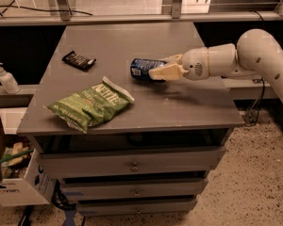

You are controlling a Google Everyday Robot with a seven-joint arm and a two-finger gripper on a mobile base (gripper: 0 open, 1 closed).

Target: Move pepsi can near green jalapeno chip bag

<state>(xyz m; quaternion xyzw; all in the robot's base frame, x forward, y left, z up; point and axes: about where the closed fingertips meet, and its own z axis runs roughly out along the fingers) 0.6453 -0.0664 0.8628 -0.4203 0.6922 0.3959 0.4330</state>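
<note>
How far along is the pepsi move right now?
Done: the tool is shut on the pepsi can, held on its side just above the tabletop. In hand: carrying it toward the green jalapeno chip bag. Left: close the visible gap to the bag's torn end, set the can down, release.
</note>
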